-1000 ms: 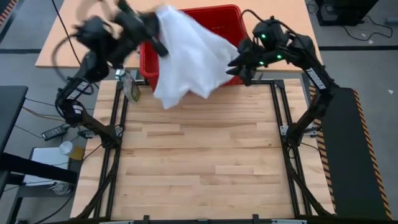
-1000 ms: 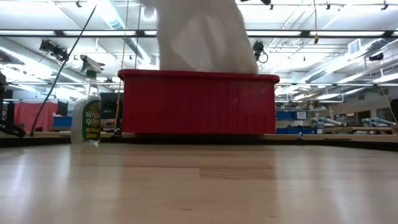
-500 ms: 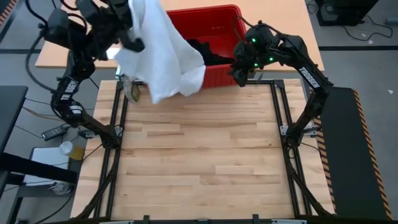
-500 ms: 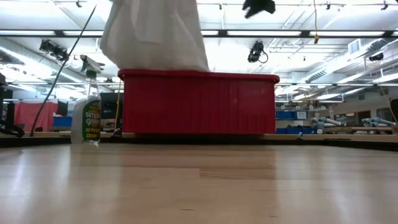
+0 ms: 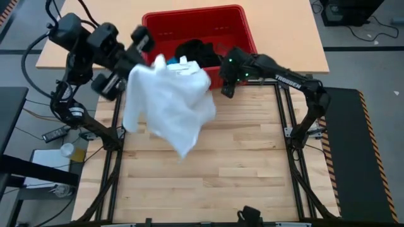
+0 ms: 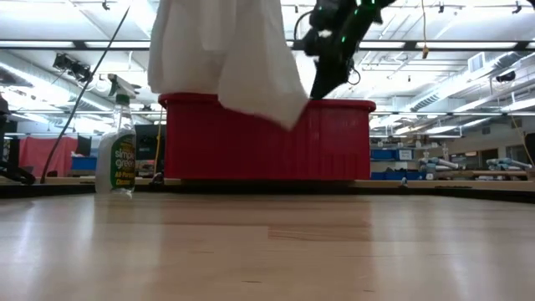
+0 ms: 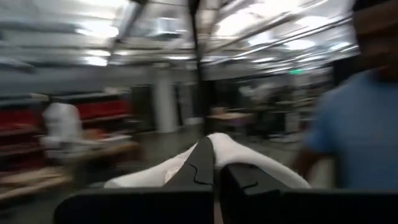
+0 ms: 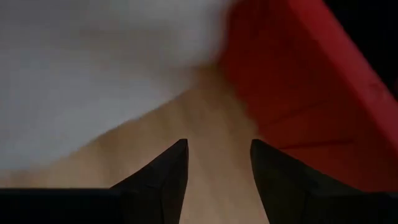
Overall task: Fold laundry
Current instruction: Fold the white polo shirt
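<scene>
white garment point(image 5: 169, 104) hiding left gripper point(image 7: 214, 168) — blurred

Bright, even overhead lighting from ceiling strip lights point(image 6: 75, 43); soft sheen on desk point(image 6: 267, 251) in low view. White garment point(image 5: 167, 107) motion-blurred. Left wrist view heavily smeared; right wrist view soft, out of focus.

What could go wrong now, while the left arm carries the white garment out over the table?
The left end effector pinches only one small fold of the white garment, so it may slip free. The hanging cloth could also snag the red basket rim, or brush the open right end effector beside it.
</scene>
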